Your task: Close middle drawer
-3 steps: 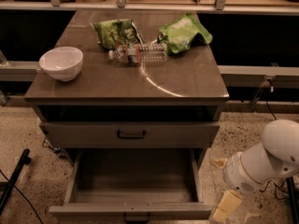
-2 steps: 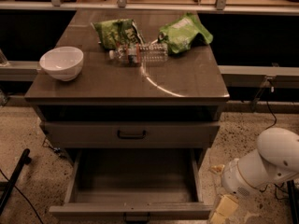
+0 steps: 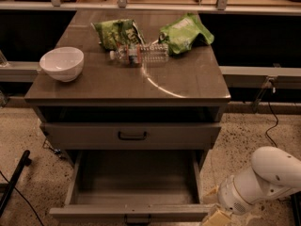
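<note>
Hidden: the gripper (image 3: 217, 217) is cut off by the lower edge of the view; how far it is open cannot be told, but nothing is held yet.
Gripper place: seen just beside the right front corner of the middle drawer (image 3: 134, 185), under the white arm (image 3: 265, 178).
Drawer place: pulled out below the taller drawer front (image 3: 131, 135); its handle (image 3: 138, 218) is partly cropped.
Drawer axis: the long box is run from cabinet toward the camera, its front faced to the camera.

Two chip bags (image 3: 116, 32), one bottle (image 3: 141, 54), one bowl (image 3: 62, 63), two drawers (image 3: 94, 213), one end effector (image 3: 217, 217) at lower right.
</note>
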{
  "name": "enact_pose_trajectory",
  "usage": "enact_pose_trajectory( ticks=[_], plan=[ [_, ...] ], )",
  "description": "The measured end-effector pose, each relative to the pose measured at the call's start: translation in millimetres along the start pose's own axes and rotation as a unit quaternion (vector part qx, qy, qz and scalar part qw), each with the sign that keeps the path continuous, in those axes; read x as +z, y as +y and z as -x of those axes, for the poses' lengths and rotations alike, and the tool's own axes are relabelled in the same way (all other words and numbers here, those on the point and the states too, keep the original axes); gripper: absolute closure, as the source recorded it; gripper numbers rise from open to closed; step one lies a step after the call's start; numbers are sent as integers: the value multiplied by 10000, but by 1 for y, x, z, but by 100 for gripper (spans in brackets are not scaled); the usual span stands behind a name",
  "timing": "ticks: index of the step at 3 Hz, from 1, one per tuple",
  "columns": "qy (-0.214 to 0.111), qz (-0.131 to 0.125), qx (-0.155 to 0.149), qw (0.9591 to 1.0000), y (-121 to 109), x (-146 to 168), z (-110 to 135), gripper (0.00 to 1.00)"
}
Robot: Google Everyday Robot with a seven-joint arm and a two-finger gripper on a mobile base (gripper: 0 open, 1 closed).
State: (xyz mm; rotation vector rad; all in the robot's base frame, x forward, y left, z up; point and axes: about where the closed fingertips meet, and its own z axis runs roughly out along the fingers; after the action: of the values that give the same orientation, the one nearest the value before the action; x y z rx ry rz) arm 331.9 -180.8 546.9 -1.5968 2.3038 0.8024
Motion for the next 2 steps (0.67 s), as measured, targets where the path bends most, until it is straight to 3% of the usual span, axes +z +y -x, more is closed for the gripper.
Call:
enact_pose_trajectory(
  ticks=[2],
  plan=[
    [-100,370,31,9993,20,39,-15,88]
  ],
)
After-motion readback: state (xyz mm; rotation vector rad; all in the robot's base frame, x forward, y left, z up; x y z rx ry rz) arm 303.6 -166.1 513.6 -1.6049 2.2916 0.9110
